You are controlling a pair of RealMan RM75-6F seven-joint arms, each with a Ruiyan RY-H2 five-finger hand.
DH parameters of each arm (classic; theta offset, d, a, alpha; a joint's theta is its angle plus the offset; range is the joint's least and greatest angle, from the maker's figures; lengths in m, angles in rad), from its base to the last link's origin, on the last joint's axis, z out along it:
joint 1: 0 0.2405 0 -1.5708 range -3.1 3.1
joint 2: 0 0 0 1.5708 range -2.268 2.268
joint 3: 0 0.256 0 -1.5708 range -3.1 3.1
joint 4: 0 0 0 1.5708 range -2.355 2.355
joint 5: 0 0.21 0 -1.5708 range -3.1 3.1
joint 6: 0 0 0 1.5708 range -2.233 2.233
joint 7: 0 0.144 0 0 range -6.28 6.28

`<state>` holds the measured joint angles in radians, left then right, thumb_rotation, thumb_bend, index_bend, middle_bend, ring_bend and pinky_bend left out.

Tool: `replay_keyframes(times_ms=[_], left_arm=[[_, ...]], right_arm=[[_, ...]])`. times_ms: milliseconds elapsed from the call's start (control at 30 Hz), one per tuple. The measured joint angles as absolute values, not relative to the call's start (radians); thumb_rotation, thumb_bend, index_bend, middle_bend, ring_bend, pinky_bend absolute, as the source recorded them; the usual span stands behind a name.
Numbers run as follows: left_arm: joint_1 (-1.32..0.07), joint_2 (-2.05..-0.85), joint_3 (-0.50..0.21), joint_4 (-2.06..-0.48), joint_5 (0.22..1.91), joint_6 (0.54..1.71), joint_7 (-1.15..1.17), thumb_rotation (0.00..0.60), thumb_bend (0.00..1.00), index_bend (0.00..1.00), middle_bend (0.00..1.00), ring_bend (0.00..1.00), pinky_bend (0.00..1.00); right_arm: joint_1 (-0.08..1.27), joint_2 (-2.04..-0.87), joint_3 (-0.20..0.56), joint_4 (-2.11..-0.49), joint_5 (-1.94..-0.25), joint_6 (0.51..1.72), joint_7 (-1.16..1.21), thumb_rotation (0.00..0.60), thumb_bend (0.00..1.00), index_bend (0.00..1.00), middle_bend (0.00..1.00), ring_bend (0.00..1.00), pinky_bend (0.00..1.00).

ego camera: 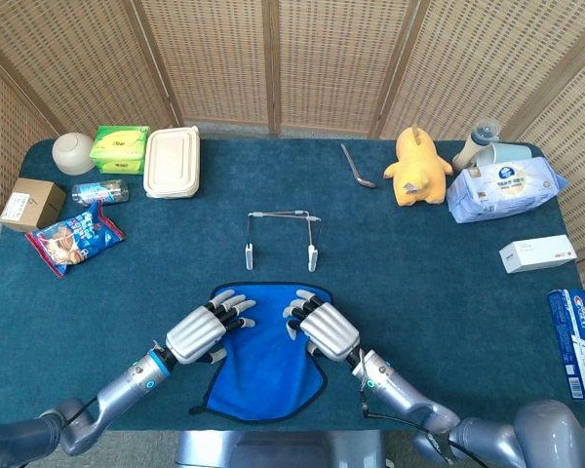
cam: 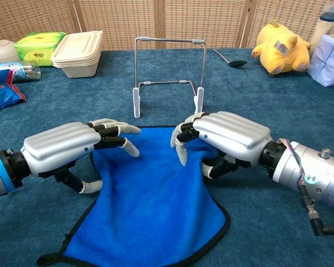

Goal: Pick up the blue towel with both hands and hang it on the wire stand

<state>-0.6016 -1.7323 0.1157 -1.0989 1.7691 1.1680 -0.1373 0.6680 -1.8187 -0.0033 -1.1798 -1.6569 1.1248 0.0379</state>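
My left hand [cam: 64, 150] sits low at the centre left of the chest view, over the left edge of the blue towel [cam: 150, 206]. Its fingers are spread and reach forward above the cloth, with the thumb tucked under near the hem. Whether any fabric is actually caught between them I cannot tell.

My right hand [cam: 225, 139] is at the centre right, over the towel's far right corner. Its fingers curl down onto the cloth with the thumb beneath. This looks like a pinch forming on the corner, but the pictures do not confirm a firm hold.

The towel lies flat on the table [ego camera: 419, 283], at the lower centre of the head view, with its far edge running between my two hands. I judge both hands are set at the far corners so the cloth can be lifted evenly and hang straight.

The wire stand [cam: 168, 75] stands upright at the upper centre of the chest view, just beyond the towel and apart from it, directly ahead of both hands. That alignment should allow a straight forward carry over its top bar.

Lifting has not yet begun.
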Motion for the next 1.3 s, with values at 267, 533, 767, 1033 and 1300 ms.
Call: replay_keyframes(times_ms=[267, 533, 767, 1033, 1300], left_arm=[[-0.614, -1.759, 0.102, -1.093, 1.749, 1.153, -0.151, 0.600, 0.52, 0.25, 0.09, 0.00, 0.00], [-0.622, -1.770, 0.098, -1.089, 1.737, 1.147, -0.156, 0.600, 0.55, 0.30, 0.09, 0.00, 0.00], [-0.624, -1.768, 0.096, -1.098, 1.727, 1.144, -0.151, 0.600, 0.56, 0.38, 0.10, 0.00, 0.00], [-0.631, -1.765, 0.097, -1.102, 1.726, 1.144, -0.154, 0.600, 0.63, 0.37, 0.10, 0.00, 0.00], [-0.633, -1.765, 0.095, -1.101, 1.722, 1.145, -0.153, 0.600, 0.65, 0.47, 0.14, 0.00, 0.00]], right_arm=[[0.664, -1.819, -0.002, -1.172, -1.654, 1.130, 0.046, 0.600, 0.48, 0.67, 0.33, 0.24, 0.17], [0.661, -1.817, -0.001, -1.165, -1.652, 1.135, 0.051, 0.600, 0.48, 0.67, 0.33, 0.24, 0.17], [0.661, -1.821, 0.001, -1.155, -1.652, 1.137, 0.056, 0.600, 0.49, 0.66, 0.33, 0.24, 0.17], [0.662, -1.823, 0.005, -1.146, -1.652, 1.142, 0.061, 0.600, 0.49, 0.66, 0.33, 0.24, 0.17], [0.663, -1.820, 0.008, -1.146, -1.650, 1.143, 0.062, 0.600, 0.49, 0.66, 0.33, 0.24, 0.17]])
